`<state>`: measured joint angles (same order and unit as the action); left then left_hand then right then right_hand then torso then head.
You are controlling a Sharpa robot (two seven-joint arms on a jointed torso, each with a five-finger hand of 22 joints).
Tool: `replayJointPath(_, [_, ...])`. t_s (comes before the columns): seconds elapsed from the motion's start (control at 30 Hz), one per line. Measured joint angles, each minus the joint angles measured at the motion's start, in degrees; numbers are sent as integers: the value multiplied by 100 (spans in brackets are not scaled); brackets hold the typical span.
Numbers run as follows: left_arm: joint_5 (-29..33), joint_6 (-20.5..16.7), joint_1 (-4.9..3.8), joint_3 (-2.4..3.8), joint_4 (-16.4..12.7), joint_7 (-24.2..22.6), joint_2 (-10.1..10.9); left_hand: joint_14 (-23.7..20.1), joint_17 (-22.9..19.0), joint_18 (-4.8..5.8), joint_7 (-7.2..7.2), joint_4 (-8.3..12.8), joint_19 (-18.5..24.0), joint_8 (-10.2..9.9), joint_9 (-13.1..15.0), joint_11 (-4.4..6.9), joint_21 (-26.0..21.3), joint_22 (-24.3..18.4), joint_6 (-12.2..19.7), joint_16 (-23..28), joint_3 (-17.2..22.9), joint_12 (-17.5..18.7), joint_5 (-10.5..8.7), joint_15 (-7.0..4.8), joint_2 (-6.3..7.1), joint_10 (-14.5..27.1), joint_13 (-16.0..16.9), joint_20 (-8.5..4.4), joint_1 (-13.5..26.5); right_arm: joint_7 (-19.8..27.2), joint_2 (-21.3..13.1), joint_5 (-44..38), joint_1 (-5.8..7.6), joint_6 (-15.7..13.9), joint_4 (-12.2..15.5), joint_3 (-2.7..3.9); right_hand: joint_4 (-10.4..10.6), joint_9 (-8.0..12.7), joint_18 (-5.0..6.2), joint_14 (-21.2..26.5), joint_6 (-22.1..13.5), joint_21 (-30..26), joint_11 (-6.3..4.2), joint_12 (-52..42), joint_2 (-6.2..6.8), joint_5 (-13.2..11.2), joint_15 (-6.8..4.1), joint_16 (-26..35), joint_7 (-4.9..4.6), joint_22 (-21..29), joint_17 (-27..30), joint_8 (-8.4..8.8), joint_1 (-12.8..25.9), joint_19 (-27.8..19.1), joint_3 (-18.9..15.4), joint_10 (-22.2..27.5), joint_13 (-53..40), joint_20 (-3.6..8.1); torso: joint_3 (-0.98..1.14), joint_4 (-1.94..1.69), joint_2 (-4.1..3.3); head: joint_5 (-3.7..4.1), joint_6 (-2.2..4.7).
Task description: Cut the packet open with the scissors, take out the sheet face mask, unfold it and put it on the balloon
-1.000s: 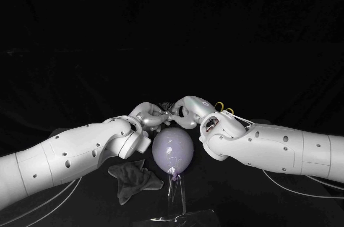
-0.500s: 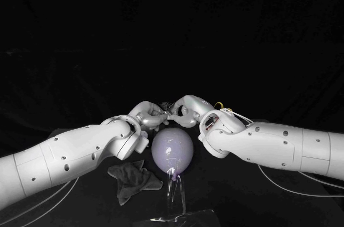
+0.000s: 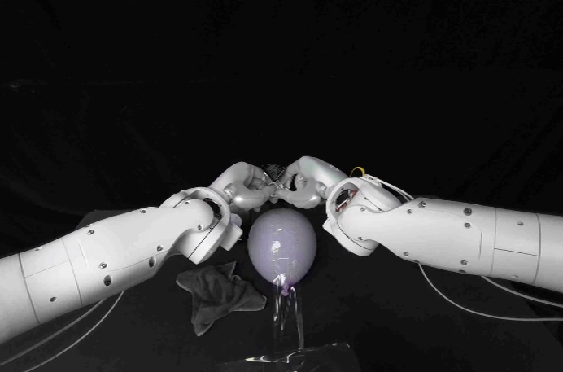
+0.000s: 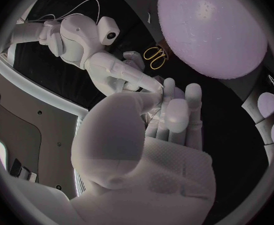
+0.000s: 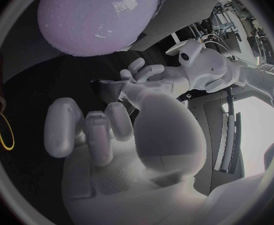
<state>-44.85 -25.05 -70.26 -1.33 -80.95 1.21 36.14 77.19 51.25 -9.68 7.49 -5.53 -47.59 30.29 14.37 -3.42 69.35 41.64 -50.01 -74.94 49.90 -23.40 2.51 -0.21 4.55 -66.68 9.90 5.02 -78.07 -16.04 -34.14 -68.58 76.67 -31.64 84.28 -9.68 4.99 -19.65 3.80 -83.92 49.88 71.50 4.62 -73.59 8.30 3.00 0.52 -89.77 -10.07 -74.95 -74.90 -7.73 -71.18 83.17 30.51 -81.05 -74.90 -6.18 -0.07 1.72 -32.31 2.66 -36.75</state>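
**Head view.**
- Balloon: pale lilac, upright on a clear stand, near the front of the black bench. It stands in front of both hands and leaves their lower edges in view.
- Left robot hand and right robot hand: fingertips together just behind the top of the balloon.
- Small dark piece: sits where the two hands meet, too small to identify.
- Scissors: only the yellow handle loops show, just beyond the right wrist; the arm hides the blades.
- Dark crumpled cloth: lies on the bench beside the balloon, under the left forearm.
- White cables: trail below the arms.

**Left wrist view.**
- Left robot hand: fingers straight and close together, thumb raised towards the right robot hand, whose fingers point at it.
- The contact point is hidden by the thumb, so I cannot tell whether either hand grips anything.
- Balloon: close by.
- Scissors: stand in a brown holder between the balloon and the right robot hand.

**Right wrist view.**
- Right robot hand: fingers loosely curled, thumb reaching forward.
- Left robot hand: opposite, with a dark flap at its fingertips. The hold on the flap is unclear.
- Balloon: near.
- Scissors: cut off at the rim.
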Motion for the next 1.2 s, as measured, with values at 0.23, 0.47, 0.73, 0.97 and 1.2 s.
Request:
replayJointPath(0.23, [-114, 12, 2, -1, -21, -100, 27, -14, 39, 0, 0, -16, 16, 0, 0, -1, -23, -2, 0, -35, 16, 0, 0, -13, -1, 1, 0, 16, 31, 175, -9, 162, 6, 51, -33, 2, 2, 14, -2, 0, -16, 0, 11, 0, 0, 0, 0, 2, -15, 1, -1, 0, 0, -20, -2, -11, -3, -20, 0, 0, 0, 0, -2])
replayJointPath(0.47, [-173, 26, 2, 0, -33, -168, 40, -14, 64, 1, 0, -31, 19, 0, 0, -3, -23, -4, 0, -50, 31, 0, 0, -13, 0, 3, 0, 20, 60, 363, -45, 345, 8, 40, -35, 0, 44, 19, -28, 0, 141, 7, 40, -136, -139, 0, 0, 17, -4, 5, -4, -4, -138, -20, 12, -43, -4, -19, 2, 3, 1, -9, -8])
replayJointPath(0.73, [-179, 80, -4, 5, -26, -256, 29, -14, 64, 2, -10, -31, 40, 16, 7, -10, -23, -7, -12, -72, 32, -3, -2, -12, 13, 11, 0, -1, 74, 560, -136, 533, 6, -123, 37, -4, -135, 8, -32, -5, 625, 182, -101, -292, -387, -23, -68, -3, 191, 4, -5, -248, -387, 35, 189, -174, -4, 36, 2, 4, 4, -5, -6])
replayJointPath(0.97, [-176, 102, -9, 11, -7, -304, 28, -12, 64, 2, -17, -48, 40, 25, 7, -11, -23, -9, -19, -72, 49, -25, -18, -10, 13, 11, 0, -1, 73, 680, -177, 652, 0, -258, 77, -8, -296, 12, -33, -20, 656, 234, -171, -373, -501, -49, -130, -3, 198, 1, -5, -248, -545, 82, 247, -230, -2, 86, 2, 4, 5, -5, -1])
replayJointPath(1.2, [-172, 105, -11, 12, 5, -310, 30, -11, 64, 3, -17, -48, 40, 28, 7, -12, -23, -9, -20, -72, 49, -25, -17, -9, 11, 13, 0, -1, 70, 727, -185, 714, -2, -328, 80, -9, -382, 12, -35, -22, 701, 270, -227, -379, -560, -50, -187, 1, 224, 0, 0, -249, -604, 84, 301, -247, -2, 129, 1, 2, 4, -2, -12])
